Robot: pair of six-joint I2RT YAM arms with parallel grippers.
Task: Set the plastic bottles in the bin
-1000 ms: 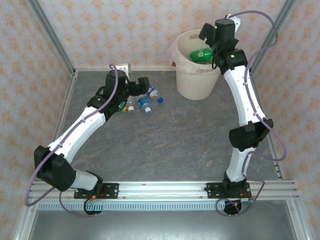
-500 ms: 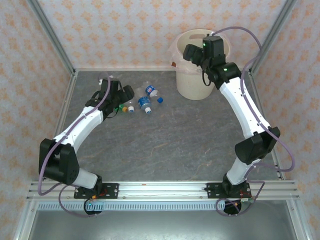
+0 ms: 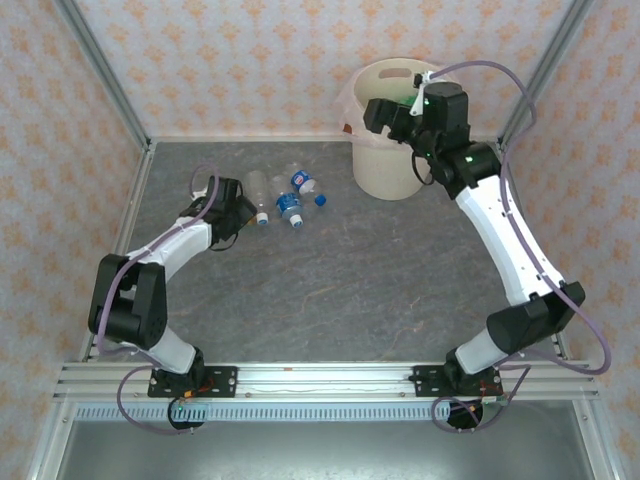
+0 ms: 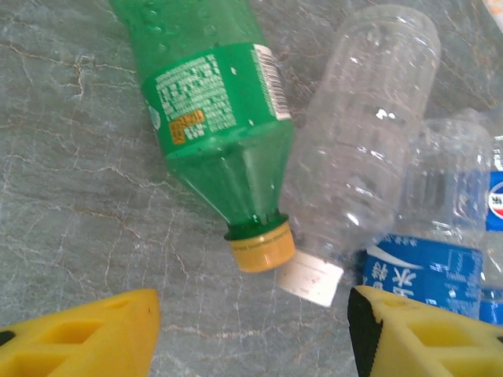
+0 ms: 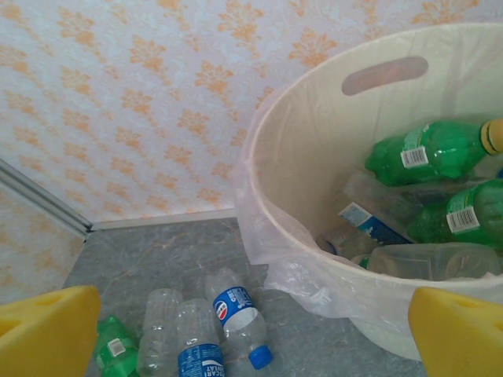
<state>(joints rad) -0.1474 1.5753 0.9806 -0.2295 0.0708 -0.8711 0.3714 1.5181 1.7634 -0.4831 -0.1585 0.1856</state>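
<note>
In the top view, the left arm has drawn back from over the small group of plastic bottles (image 3: 290, 206). It now lies low and folded along the left side of the surface (image 3: 340, 290), with the left tool (image 3: 243, 210) at the left end of that group. The right arm has swung away from the back of the bin (image 3: 392, 178), and the right tool (image 3: 380, 112) now hangs over the bin's left rim, turned toward the bottles. I judge that the right arm has finished one delivery and is coming for the next bottle, while the left arm prepares a grasp. In the left wrist view, the left tool (image 4: 253, 314) has its yellow fingers (image 4: 86, 338) apart and they clamp nothing yet. Just beyond them lie the yellow cap (image 4: 263, 247) of a green bottle (image 4: 216, 102) and the white cap (image 4: 310, 279) of a clear bottle (image 4: 365, 149), close side by side. A blue-label bottle (image 4: 436, 267) rests against the clear one on the right. In the right wrist view, the right tool (image 5: 255, 314) stands wide apart and empty. The bin (image 5: 295, 173), with its thin bag liner (image 5: 306, 283), already holds several green and clear bottles, and four bottles lie on the surface to the lower left of it.
</note>
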